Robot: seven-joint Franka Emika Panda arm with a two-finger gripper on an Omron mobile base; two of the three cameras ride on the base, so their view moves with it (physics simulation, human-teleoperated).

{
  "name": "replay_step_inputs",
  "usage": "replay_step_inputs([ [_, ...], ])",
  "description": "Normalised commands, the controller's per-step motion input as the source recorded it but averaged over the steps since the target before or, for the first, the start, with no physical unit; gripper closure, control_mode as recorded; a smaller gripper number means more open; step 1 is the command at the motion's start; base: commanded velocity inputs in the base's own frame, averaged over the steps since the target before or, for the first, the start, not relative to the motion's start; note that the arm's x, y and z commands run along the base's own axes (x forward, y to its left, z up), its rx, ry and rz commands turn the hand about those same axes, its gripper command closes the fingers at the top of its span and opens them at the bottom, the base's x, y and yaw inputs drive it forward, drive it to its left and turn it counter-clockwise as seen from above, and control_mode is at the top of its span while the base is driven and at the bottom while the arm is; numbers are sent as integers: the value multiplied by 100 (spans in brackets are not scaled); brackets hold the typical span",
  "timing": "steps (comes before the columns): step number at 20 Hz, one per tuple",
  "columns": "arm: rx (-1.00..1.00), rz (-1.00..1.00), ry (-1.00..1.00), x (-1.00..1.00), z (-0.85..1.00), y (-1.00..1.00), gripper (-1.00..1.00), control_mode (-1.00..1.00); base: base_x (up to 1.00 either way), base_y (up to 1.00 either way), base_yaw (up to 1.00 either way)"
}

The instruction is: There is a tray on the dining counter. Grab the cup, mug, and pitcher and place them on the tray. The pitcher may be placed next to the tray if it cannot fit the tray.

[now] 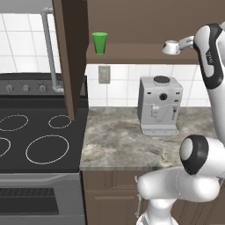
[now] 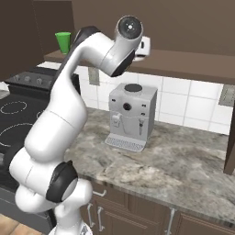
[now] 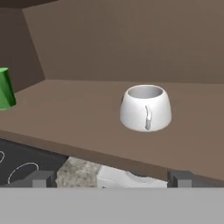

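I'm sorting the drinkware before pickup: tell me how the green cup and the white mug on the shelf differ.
The cup is bright green; the mug is white. The cup is a tall tapered tumbler that narrows downward, while the mug is squat and rounded, wider at its base. The mug shows a handle facing the hand camera; the cup shows none. The cup stands at the shelf's left end, the mug farther right, ahead of the open gripper. Both stand upright on the same brown shelf.

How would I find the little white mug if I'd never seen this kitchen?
Look for the brown shelf on the wall above the silver coffee machine. The mug sits on it, right over the machine. It is squat, white and rounded, unlike the tall green cup further left on the same shelf.
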Motion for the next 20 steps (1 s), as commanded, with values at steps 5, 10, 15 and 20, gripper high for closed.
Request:
replay_step_inputs([
  [5,0,0,0,29,-9,0,-100,-100,0,0,0],
  [10,0,0,-1,28,-18,0,-100,-100,0,0,0],
  [15,0,0,-1,31,-9,-1,-100,-100,0,0,0],
  [20,0,0,0,29,-4,-2,-100,-100,0,0,0],
])
